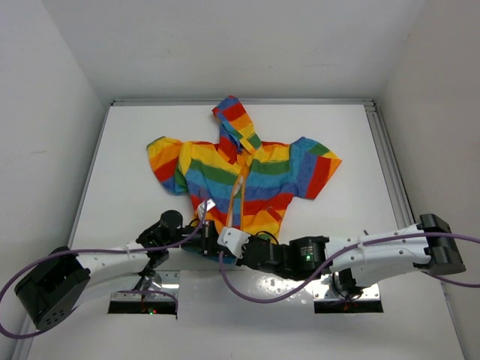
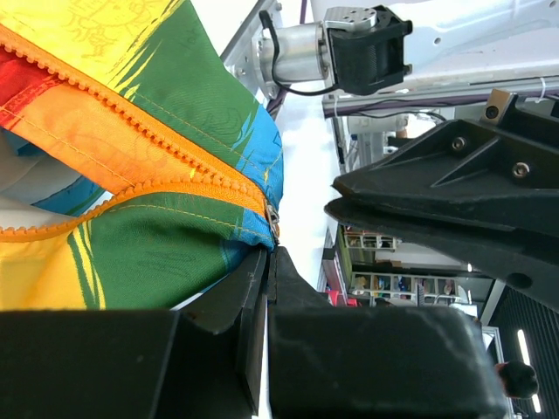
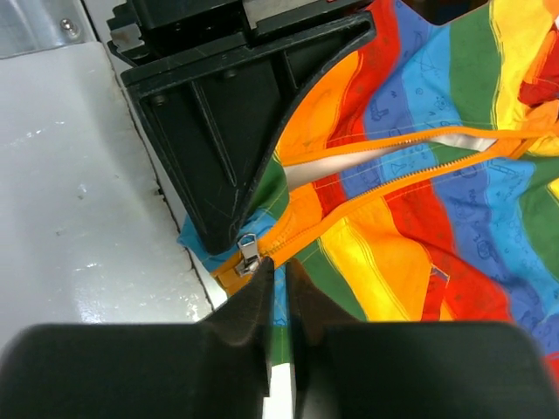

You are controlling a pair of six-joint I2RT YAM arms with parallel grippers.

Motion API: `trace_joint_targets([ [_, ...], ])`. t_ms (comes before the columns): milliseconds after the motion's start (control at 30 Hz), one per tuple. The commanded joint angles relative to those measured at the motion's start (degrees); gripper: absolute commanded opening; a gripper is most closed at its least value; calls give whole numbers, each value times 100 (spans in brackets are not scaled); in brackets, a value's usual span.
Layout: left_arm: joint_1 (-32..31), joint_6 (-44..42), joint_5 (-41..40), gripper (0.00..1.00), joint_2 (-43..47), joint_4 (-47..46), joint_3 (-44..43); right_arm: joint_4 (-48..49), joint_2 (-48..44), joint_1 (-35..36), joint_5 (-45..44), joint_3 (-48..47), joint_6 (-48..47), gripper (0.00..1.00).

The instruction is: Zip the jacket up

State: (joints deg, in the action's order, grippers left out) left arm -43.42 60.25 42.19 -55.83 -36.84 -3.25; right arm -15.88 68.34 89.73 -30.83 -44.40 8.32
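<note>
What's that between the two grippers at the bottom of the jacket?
The metal zipper slider at the hem of the jacket lies between left gripper and right gripper, seen clearly in the right wrist view.

Rainbow-striped jacket, flat, zipper open

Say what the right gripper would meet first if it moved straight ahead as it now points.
Probably the left gripper, just beyond the zipper slider of the jacket; depth is unclear.

The jacket is matt cloth with faint printed figures — its zipper pull bright metal. Jaws matt black plastic; desk smooth, glossy white.
</note>
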Motion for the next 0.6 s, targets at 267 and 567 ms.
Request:
trace_joint_targets([
  [267, -26, -469, 96, 0, 152, -113, 96, 1394, -1199, -1650, 3396, 1073, 1117, 26],
  [567, -26, -628, 219, 0, 73, -166, 114, 1315, -832, -2311, 4549, 802, 1312, 24],
])
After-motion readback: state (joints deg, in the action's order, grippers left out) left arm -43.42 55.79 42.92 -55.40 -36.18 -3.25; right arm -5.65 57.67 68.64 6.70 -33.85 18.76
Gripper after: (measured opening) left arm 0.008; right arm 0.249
